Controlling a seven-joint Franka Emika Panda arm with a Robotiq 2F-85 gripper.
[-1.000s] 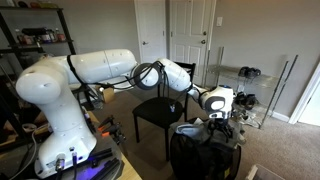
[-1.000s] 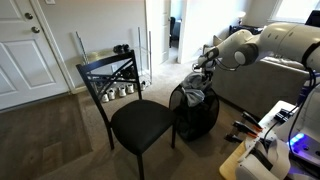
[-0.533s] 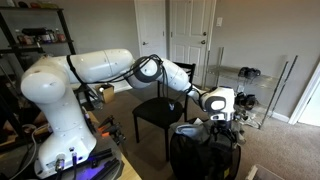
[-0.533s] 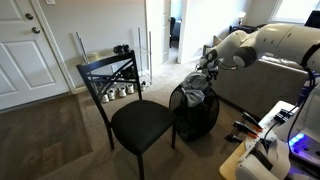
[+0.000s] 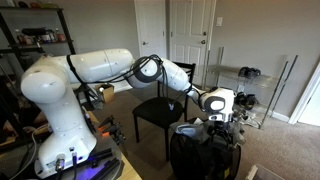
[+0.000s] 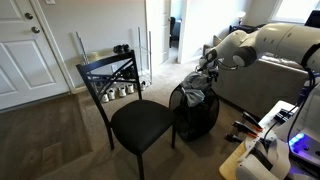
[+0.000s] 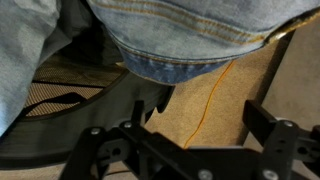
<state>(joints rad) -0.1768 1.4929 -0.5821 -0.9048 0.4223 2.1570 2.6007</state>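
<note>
One arm (image 5: 100, 68), one gripper (image 5: 218, 120), nothing between the fingers.

Gripper state: in the wrist view the gripper (image 7: 182, 135) has its two fingers (image 7: 100, 150) set wide apart at 7 and 4 o'clock of the frame. The gap between them shows only hamper and floor. No cloth is pinched.

Nearest thing: a pair of blue jeans (image 7: 180, 40). In the wrist view the denim fills the frame from 9 round to 2 o'clock, with its stitched hem hanging just beyond the fingertips. Whether a fingertip touches the hem cannot be told.

Where it sits: the jeans lie heaped on top of a black hamper (image 6: 198, 120). In both exterior views the pile shows as pale cloth (image 5: 193, 128) at the hamper's mouth, directly under the gripper (image 6: 204, 72). The hamper's mesh wall (image 7: 60, 95) appears at 8 o'clock in the wrist view.

Surroundings:
- A black chair (image 6: 140, 122) stands just beside the hamper. In an exterior view the hamper is at the chair's 3 o'clock.
- In an exterior view the chair (image 5: 158, 110) is at 10 o'clock from the hamper (image 5: 200, 155), behind the forearm.
- An orange cable (image 7: 213, 100) runs over the tan carpet (image 7: 235, 85), from 6 toward 1 o'clock in the wrist view, next to the hamper.

Arm posture: stretched out level from its base, with the wrist bent down over the hamper's mouth.
</note>
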